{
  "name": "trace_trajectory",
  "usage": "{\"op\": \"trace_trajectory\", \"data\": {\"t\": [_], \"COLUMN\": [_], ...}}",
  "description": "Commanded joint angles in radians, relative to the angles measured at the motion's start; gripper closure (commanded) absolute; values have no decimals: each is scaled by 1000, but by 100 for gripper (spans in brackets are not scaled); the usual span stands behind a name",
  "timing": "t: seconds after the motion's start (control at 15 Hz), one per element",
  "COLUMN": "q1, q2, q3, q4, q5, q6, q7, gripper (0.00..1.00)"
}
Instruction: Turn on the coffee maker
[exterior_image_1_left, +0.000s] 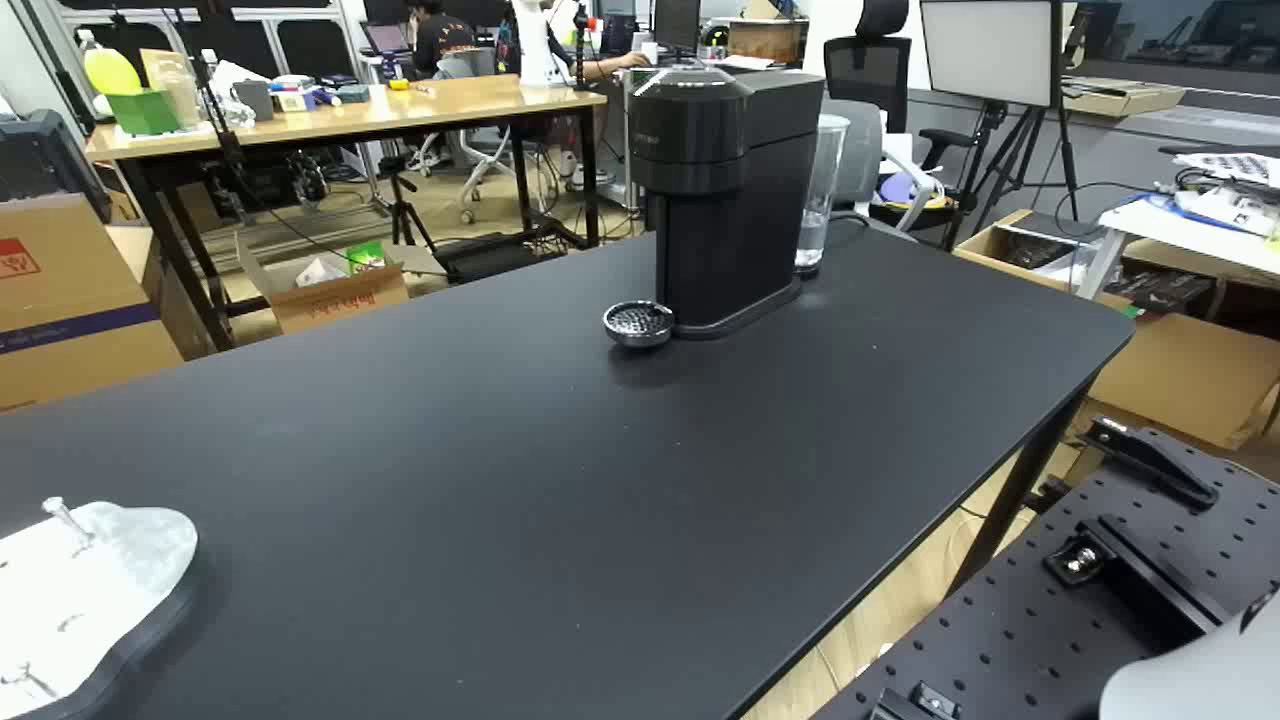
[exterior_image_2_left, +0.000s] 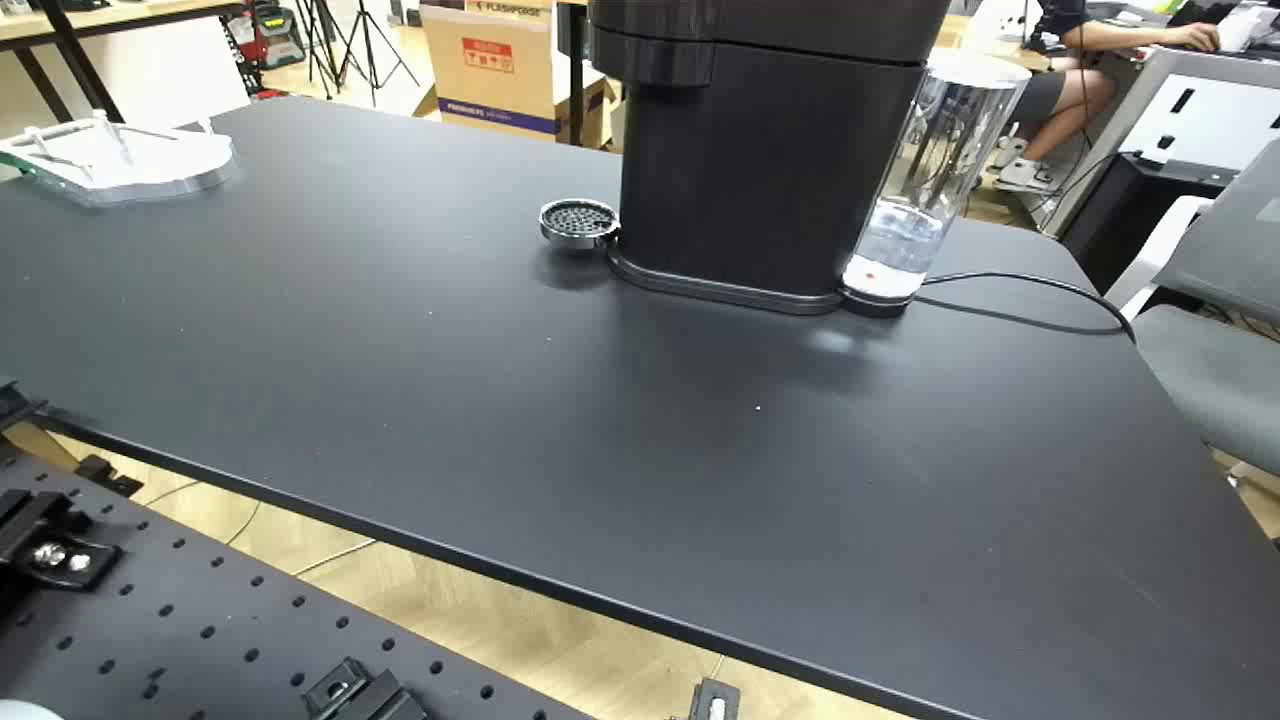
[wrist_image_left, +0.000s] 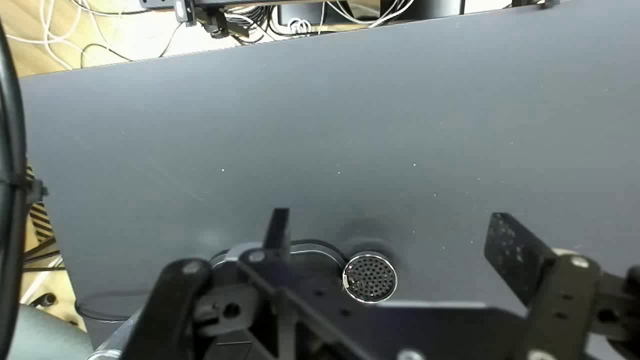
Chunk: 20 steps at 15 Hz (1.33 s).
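Observation:
The coffee maker is a tall black boxy machine standing upright on the black table in both exterior views; its top is cut off in an exterior view. Its round perforated drip tray sticks out at the base and also shows in the wrist view. A clear tank with some water stands at its back. My gripper is open and empty, seen only in the wrist view, high above the table. The tray shows between its fingers, and the gripper's body hides most of the machine there.
A white, irregular plate with pegs lies on the table, away from the machine. A black power cord runs from behind the tank over the table edge. A perforated mounting board stands beside the table. A grey chair is at the table's end.

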Motion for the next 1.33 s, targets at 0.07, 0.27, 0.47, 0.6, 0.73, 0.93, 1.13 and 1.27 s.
{"op": "trace_trajectory", "data": {"t": [0.07, 0.27, 0.47, 0.6, 0.73, 0.93, 1.13, 1.27], "q1": [16, 16, 16, 16, 16, -13, -39, -45], "q2": [2, 0, 0, 0, 0, 49, 136, 208], "q3": [-12, -12, -12, -12, -12, -34, -73, -98], "q4": [3, 3, 3, 3, 3, 12, 48, 80], "q5": [-7, -7, -7, -7, -7, -16, -17, -14], "q6": [-1, 0, 0, 0, 0, 80, 180, 245], "q7": [8, 8, 8, 8, 8, 30, 11, -17], "gripper": [0, 0, 0, 0, 0, 0, 0, 25]}}
